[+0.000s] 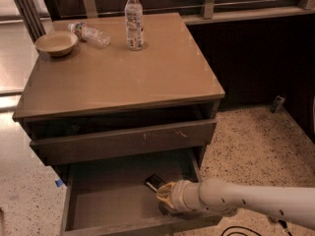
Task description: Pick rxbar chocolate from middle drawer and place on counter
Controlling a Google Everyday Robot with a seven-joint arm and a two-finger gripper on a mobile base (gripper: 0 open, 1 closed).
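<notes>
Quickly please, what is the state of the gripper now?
Gripper: in the middle drawer, beside the black bar; partly open.

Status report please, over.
Gripper in middle drawer, right by rxbar chocolate. Bar on drawer floor, not yet lifted. Counter: bowl, upright bottle, tipped bottle at back.
</notes>
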